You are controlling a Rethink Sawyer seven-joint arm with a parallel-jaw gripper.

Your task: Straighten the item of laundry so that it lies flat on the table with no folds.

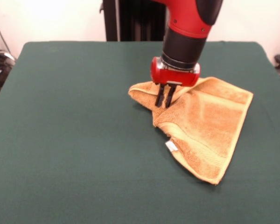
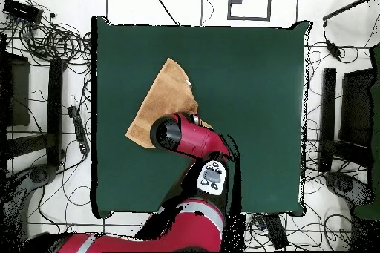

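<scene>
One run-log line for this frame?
end effector: fingers close together, on towel's bunched corner | towel: folded, not flat | table: green

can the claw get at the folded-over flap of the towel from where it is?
Probably yes: the claw stands right over the towel at the folded flap, fingers close together, and nothing else lies between them.

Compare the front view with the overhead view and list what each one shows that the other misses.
Only the front view shows the end effector's two fingers, close together and down on the folded-over left part of the towel, plus the small white tag.

Only the overhead view shows more of the arm, running out of the picture at the bottom, hiding the towel's nearer part, and the cables on the floor.

Both show the orange-yellow towel, not yet flat, on the green table.
</scene>
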